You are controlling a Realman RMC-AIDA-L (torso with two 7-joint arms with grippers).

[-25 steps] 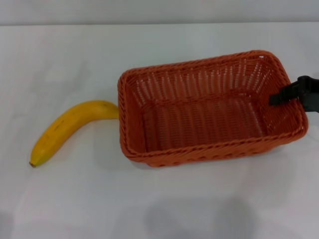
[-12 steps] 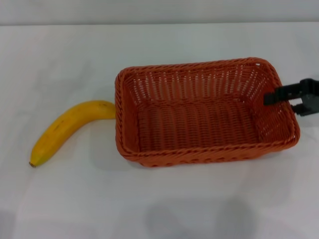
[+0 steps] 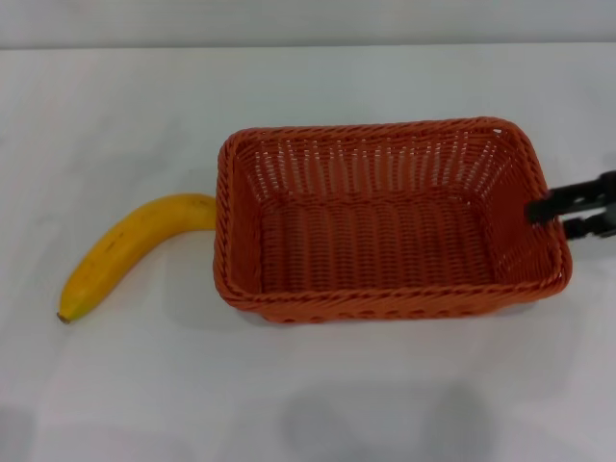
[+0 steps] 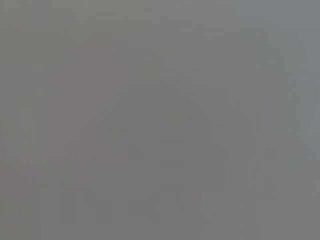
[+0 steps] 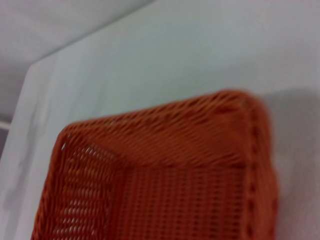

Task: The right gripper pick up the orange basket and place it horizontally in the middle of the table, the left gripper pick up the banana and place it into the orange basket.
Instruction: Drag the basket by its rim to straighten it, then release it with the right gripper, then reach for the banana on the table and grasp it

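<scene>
Count: 1 basket (image 3: 385,217), 1 banana (image 3: 125,252), 1 table (image 3: 144,106), 1 right gripper (image 3: 553,218) at the basket's rim.

Bare white table (image 3: 289,96), plain pale wall behind, lab-like test bench

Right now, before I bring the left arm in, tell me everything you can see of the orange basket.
The orange basket is a large rectangular woven, wicker-looking tray in burnt orange, with a braided rim and openwork sloping sides. It sits upright and empty on the table, long side running across the view. The right gripper is at its right short wall, one finger above the rim and one outside; whether it pinches the wall is unclear. The banana lies to its left, upper end at or against the basket's left wall.
</scene>
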